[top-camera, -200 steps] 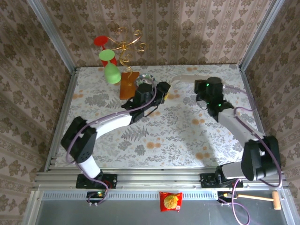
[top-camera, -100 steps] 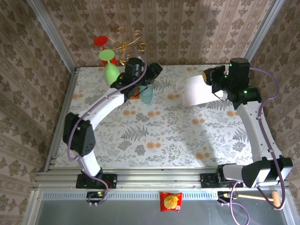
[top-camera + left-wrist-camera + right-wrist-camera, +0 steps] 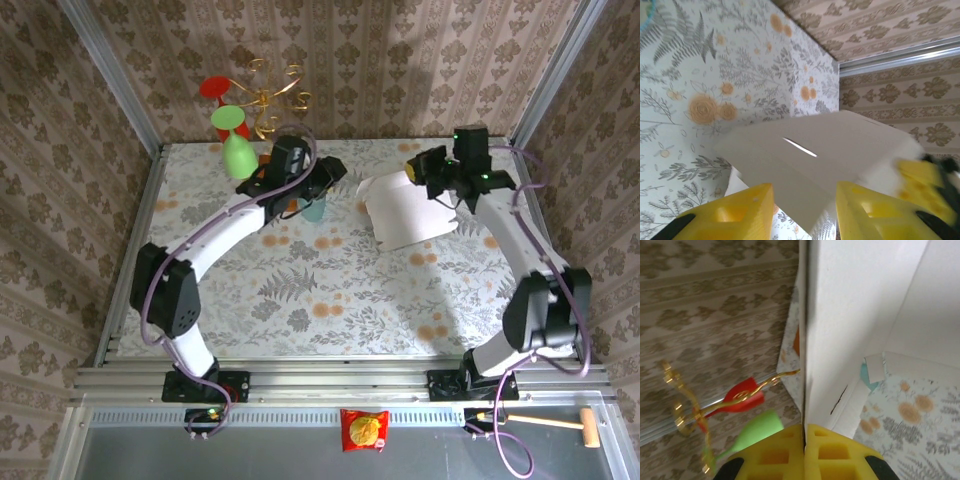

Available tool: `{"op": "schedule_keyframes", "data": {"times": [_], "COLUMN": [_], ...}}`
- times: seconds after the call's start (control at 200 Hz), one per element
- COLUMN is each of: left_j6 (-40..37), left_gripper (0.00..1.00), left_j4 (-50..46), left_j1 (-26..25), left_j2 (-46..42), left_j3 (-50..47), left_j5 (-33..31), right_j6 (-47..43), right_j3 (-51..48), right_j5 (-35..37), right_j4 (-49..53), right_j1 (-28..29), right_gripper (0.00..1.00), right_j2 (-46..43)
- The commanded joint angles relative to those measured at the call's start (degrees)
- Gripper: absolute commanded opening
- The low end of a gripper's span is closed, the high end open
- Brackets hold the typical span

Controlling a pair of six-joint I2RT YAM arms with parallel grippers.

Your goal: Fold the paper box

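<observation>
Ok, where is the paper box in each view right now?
Top external: paper box right of centre, right gripper on its far edge.
Left wrist: paper box mid-frame, slot facing the camera.
Right wrist: paper box upright, pinched by the right gripper.
Shared landmark: the floral table.

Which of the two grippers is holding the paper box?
The right gripper: it is clamped shut on the edge of the paper box. The left gripper is open beside the teal cup and holds nothing.

Brown damask-striped wallpaper walls point(image 3: 420, 60) enclose a floral-patterned table point(image 3: 350, 290) framed by aluminium rails point(image 3: 330, 380).
</observation>
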State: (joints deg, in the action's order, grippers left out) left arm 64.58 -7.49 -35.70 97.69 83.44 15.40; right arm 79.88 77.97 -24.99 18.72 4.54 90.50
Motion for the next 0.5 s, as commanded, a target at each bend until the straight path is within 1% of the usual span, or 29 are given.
{"op": "schedule_keyframes", "data": {"times": [0.0, 0.12, 0.245, 0.495], "left_j6": [-3.43, -4.90, -6.72, -6.82], "left_gripper": [0.39, 0.40, 0.42, 0.42], "left_j4": [-3.73, -4.73, -8.12, -6.55], "left_j1": [0.92, 1.58, 1.61, 1.08], "left_j2": [-4.52, -6.08, -4.00, -2.40], "left_j3": [-1.62, -2.72, -0.55, -1.60], "left_j5": [-0.63, -0.10, 2.75, 3.57], "right_j6": [-0.06, -0.66, -1.46, -1.48], "right_j3": [-0.08, -1.05, -2.88, -9.71], "right_j5": [-3.08, -3.92, -3.66, -4.42], "right_j4": [-7.95, -9.68, -9.65, -15.96], "right_j1": [0.56, 0.79, 1.18, 1.18], "right_gripper": [0.00, 0.00, 0.00, 0.00], "right_j2": [2.99, 5.70, 6.44, 7.06]}}
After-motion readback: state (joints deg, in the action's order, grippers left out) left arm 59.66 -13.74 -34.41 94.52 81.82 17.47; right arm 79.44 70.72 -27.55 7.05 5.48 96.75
